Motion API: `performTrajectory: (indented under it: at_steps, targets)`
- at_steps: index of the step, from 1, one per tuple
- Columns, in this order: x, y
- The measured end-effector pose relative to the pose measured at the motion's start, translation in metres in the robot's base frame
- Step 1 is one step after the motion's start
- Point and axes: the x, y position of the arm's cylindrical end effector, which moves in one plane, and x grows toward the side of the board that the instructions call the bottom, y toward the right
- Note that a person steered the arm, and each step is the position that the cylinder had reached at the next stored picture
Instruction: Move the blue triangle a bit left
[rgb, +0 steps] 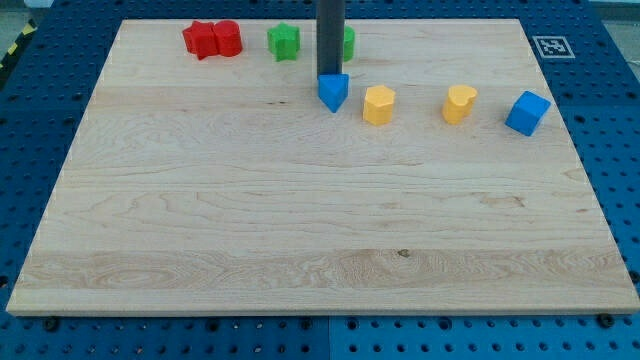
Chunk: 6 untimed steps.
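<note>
Starting at the view's left along the top of the wooden board (200, 220), two red blocks (212, 39) touch; a green star (284, 41) sits near; my tip (330, 77), a bare rod with nothing to open or close, meets the blue triangle (333, 92); a second green block (348, 42) peeks behind; then yellow hexagon (379, 104), yellow heart (459, 103), blue cube (527, 112)

1. The tabletop (300, 200) is pale wood with a streaky grain, on a blue perforated base (620, 150).
2. The blue triangle (333, 92) is bright blue; my tip (329, 77) just above it is dark grey.
3. Right of the triangle: two yellow blocks (379, 104) (459, 103), then a blue cube (527, 112).
4. Left of it: a green block (284, 41) and two red blocks (203, 39) (228, 37).
5. Another green block (348, 42), possibly, shows behind the rod.
</note>
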Motion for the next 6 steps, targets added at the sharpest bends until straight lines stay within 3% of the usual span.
performTrajectory:
  at_steps: [1, 3, 6]
  targets:
    - [0.0, 0.002]
    - [0.015, 0.085]
    - [0.016, 0.017]
